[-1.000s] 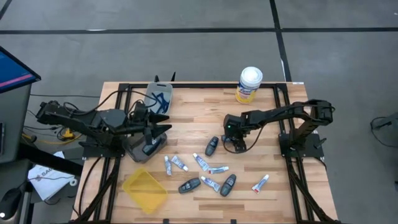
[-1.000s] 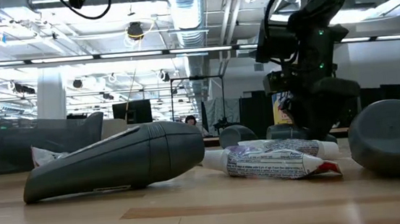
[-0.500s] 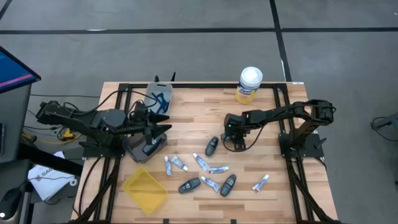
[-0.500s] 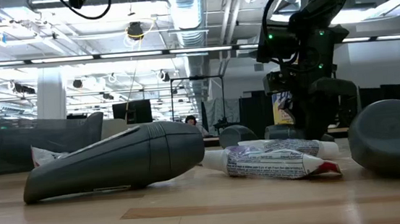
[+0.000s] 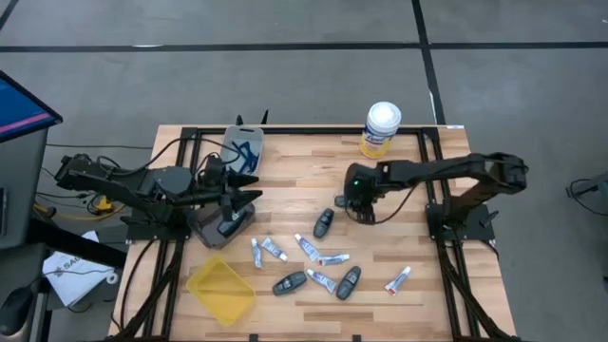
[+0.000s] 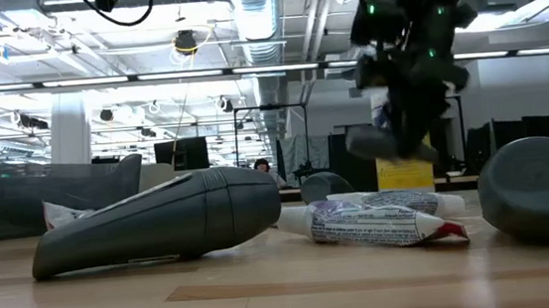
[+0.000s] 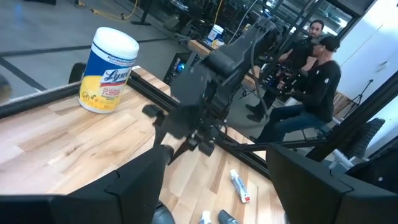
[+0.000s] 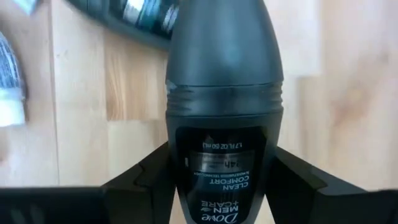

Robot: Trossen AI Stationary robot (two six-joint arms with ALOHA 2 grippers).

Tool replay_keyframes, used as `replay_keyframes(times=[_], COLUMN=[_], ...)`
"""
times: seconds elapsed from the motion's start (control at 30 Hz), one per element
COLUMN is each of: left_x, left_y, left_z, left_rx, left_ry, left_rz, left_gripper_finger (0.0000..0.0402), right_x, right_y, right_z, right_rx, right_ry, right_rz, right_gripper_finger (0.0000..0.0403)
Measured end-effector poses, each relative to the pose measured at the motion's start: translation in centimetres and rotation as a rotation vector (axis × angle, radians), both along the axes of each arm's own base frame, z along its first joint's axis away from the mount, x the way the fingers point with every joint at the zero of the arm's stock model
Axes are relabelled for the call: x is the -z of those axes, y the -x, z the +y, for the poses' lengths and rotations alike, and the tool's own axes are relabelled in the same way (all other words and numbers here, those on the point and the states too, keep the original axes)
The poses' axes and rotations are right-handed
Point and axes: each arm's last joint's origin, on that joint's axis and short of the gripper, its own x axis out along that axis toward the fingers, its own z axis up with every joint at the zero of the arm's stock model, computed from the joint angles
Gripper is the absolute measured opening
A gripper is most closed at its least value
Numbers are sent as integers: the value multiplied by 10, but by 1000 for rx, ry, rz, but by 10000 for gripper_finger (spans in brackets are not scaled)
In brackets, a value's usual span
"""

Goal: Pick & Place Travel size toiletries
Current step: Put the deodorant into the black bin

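Right end effector (image 8: 221,186) is clamped on a dark grey deodorant stick (image 8: 222,93); the right wrist view shows both fingers (image 8: 146,186) pressed against its labelled body, whose lower end is cut off by the frame edge. From the low view that stick (image 6: 378,143) hangs clear above the worktop (image 5: 399,237), blurred, so its outline is hard to make out. From above, the right end effector (image 5: 353,201) covers it almost wholly, near the middle of the worktop.

Nearest the front edge lie the other toiletries: another grey stick (image 5: 290,283), one more (image 5: 349,281) to its right, and small white tubes (image 5: 320,280) between them, with a lone tube (image 5: 397,278) further right. A yellow tray (image 5: 220,290) sits at the near left. Slightly farther, a grey stick (image 5: 324,222) lies just left of the lifted one.

Left end effector (image 5: 249,198) hovers over the left side with its fingers spread and nothing between them, above a grey bin (image 5: 214,228) partly hidden by the arm.

At the far edge stands a yellow canister (image 5: 381,129) with a white lid. Beyond the worktop, two seated people (image 7: 314,81) show, partly screened by the right arm
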Motion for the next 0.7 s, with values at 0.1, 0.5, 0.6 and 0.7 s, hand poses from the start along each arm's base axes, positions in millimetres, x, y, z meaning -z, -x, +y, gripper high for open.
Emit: replay_keyframes(times=[0.1,0.5,0.6,0.7], left_x=[1,14,17,21], left_y=[-2,-39,-53,-65], left_z=[0,1,0,-1], left_rx=[-2,-24,-12,-10], left_ry=[-18,-172,-247,-330], left_rz=[9,38,27,22], left_gripper_finger=[275,275,275,283], right_x=[-28,-110,-125,-135], right_y=[2,2,-3,-9], right_z=[-2,0,3,7], right_rx=[11,40,27,-3], right_ry=[25,-2,-23,-32], right_rz=[-124,-621,-720,-770], right_gripper_finger=[188,194,191,193])
